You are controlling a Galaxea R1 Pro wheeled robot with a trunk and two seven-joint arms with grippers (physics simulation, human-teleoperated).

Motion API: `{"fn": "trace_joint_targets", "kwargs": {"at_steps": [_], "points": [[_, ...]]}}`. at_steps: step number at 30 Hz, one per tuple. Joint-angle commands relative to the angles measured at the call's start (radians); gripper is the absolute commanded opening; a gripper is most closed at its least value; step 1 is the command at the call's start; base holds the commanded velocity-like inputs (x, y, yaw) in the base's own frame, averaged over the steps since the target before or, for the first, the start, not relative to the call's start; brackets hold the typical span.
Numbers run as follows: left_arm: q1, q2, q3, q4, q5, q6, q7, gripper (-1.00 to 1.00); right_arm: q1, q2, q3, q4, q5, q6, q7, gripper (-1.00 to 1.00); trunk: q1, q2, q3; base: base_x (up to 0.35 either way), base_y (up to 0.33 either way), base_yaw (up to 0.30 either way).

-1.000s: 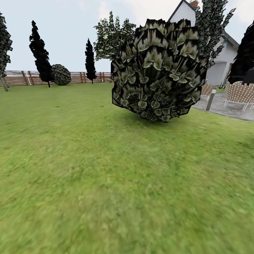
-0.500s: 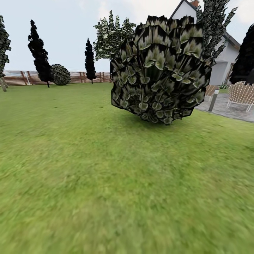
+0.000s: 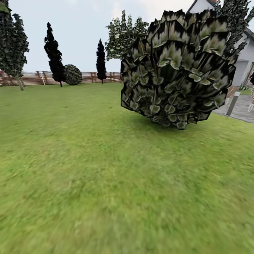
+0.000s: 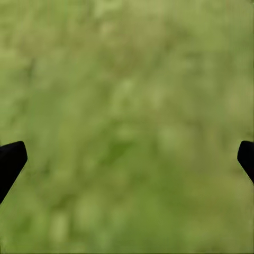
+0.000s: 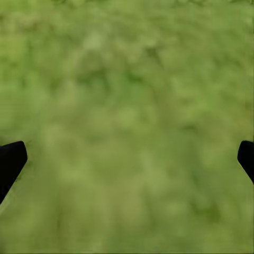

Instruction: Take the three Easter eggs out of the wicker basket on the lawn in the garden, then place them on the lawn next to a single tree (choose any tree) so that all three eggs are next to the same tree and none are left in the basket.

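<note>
Garden count
Two round shrubs point(image 3: 176, 70), point(image 3: 73, 74); two cypresses point(image 3: 53, 53), point(image 3: 101, 61); one fence point(image 3: 38, 78); one house point(image 3: 243, 53); one lawn point(image 3: 106, 169).

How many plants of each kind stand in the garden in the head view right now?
Round leafy shrubs: 2, the big shrub up close and a small shrub by the fence.
Narrow dark cypresses: 2, the left cypress and the right cypress.
Pale-leaved trees: 3, far-left tree, middle tree, right tree.
Total: 7.
</note>
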Motion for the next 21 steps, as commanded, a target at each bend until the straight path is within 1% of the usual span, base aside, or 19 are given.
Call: {"fn": "trace_joint_targets", "kwargs": {"at_steps": [1,21], "points": [[-0.001,0.000,0.001,0.001,-0.001,-0.003,0.002,1.00,0.000,-0.001,0.008,0.000,-0.008,-0.003,-0.004,1.00,0.000,0.000,-0.001,0.336,0.000,0.268],[-0.001,0.000,-0.001,0.001,-0.001,-0.003,0.002,1.00,0.000,-0.001,0.009,-0.005,-0.008,-0.002,0.000,1.00,0.000,0.000,-0.001,0.336,0.000,0.275]]}}
